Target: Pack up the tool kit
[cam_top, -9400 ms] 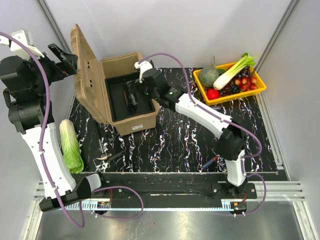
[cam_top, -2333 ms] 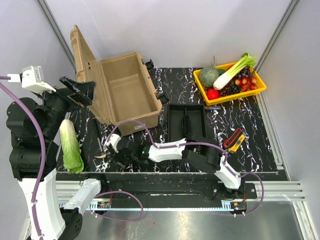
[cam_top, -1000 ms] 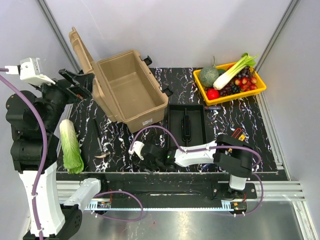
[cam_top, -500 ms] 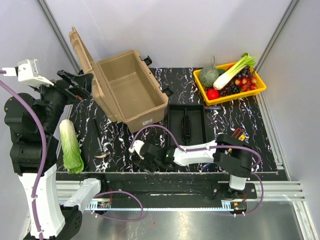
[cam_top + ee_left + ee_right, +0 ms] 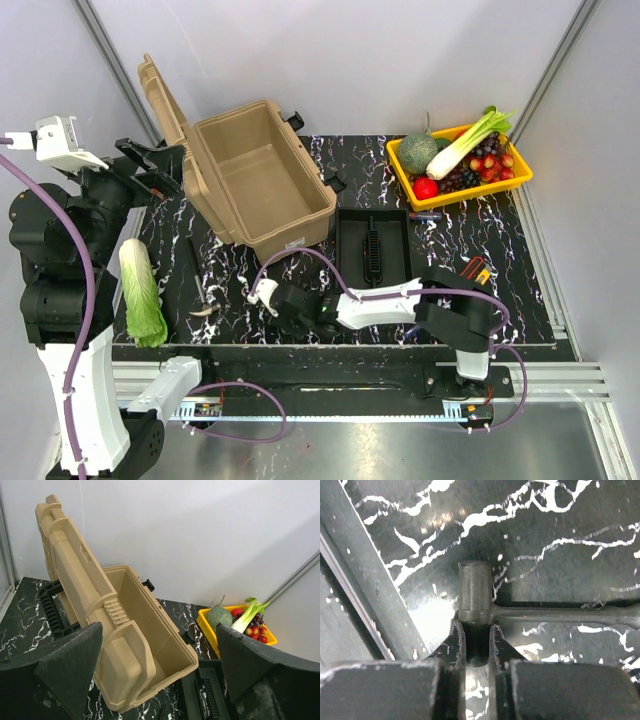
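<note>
Tool-kit packing centred on a dark metal T-shaped tool (image 5: 474, 592) lying on the black marbled surface (image 5: 470, 230). The right gripper (image 5: 476, 645), having slid slightly leftward along the near edge in the last half-second, was clamped on its cylindrical head, seemingly ready to lift. Beyond stood the black inner tray (image 5: 373, 250), taken out earlier, then the open, empty tan hard-plastic toolbox (image 5: 265, 175), with the left gripper (image 5: 160, 665) spread wide, high beside its lid.

Toolbox (image 5: 290, 225) rear left; inner tray (image 5: 392, 255) before it, rightward; vegetable tray (image 5: 470, 191) rear right.
</note>
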Available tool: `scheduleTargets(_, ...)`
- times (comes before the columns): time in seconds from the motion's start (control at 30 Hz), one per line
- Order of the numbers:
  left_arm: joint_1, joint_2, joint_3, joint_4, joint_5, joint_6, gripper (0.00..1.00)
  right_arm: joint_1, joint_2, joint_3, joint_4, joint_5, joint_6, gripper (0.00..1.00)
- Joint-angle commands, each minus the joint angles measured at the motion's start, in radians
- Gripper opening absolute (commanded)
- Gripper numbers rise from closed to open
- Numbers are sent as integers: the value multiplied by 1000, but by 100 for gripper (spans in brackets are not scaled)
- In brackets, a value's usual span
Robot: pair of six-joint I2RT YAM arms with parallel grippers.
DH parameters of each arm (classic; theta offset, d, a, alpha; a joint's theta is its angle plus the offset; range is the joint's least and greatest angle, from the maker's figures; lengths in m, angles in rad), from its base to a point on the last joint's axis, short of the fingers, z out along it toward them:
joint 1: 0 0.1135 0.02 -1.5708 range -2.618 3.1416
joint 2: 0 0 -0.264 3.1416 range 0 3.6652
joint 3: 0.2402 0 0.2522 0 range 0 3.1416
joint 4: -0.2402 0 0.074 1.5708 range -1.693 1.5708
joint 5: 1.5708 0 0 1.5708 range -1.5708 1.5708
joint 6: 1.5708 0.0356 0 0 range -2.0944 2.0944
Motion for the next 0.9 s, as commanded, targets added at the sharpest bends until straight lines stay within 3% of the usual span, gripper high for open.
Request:
scheduleTargets(0.0, -2, 12, 40, 38, -33, 35, 99, 4, -136, 5, -84, 39, -4, 0)
scheduleTargets(0.23, -2, 15, 46, 40, -40, 38, 99, 13, -355, 61, -181, 18, 33, 0)
scheduleTargets(0.47, -2, 11, 46, 40, -53, 41, 99, 53, -495, 140, -282, 131, 54, 0)
scheduleTargets(0.7, -2, -2, 41, 29, -48, 35, 99, 36, -426, 345, -313, 413, -60, 0)
scheduleTargets(0.87, -2, -8, 41, 1, -45, 30, 99, -105, -306, 531, -322, 337, -3, 0)
